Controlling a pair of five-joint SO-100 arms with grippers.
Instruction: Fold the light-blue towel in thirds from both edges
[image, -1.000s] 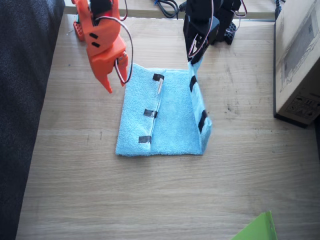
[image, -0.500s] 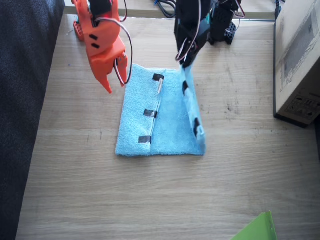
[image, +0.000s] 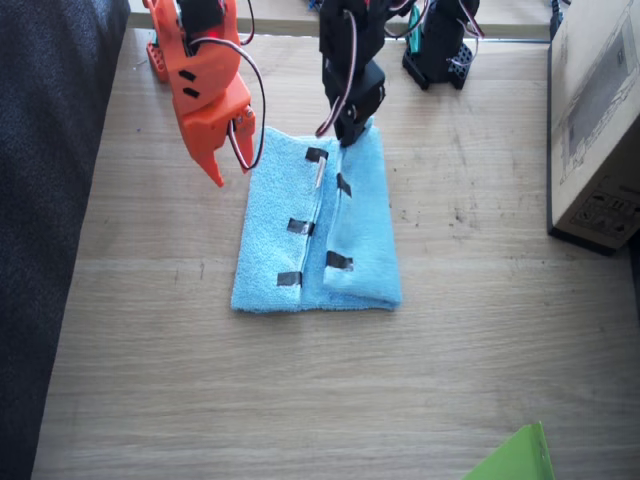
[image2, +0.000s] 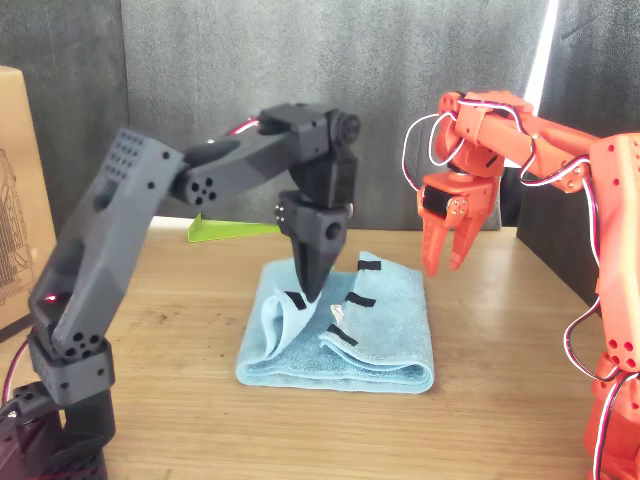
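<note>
The light-blue towel (image: 362, 235) (image2: 395, 335) lies mid-table. One short edge lies folded onto the middle, its three black tape strips (image: 300, 226) facing up. The other edge is draped over the middle beside it, two of its strips (image: 339, 260) showing. My black left gripper (image: 350, 130) (image2: 312, 287) points down at the towel's far end, shut on that second edge. My orange right gripper (image: 230, 170) (image2: 446, 262) hangs open and empty just above and outside the first folded side.
A cardboard box (image: 600, 120) (image2: 18, 200) stands at the table's side beyond the left arm. A bright green sheet (image: 515, 458) (image2: 230, 228) pokes in at the near edge. Dark fabric (image: 50, 200) borders the table on the right arm's side.
My left gripper has carried the held edge across towards the right arm and lowered it. The flap went from standing upright to lying over the towel's middle. The right arm has not moved.
</note>
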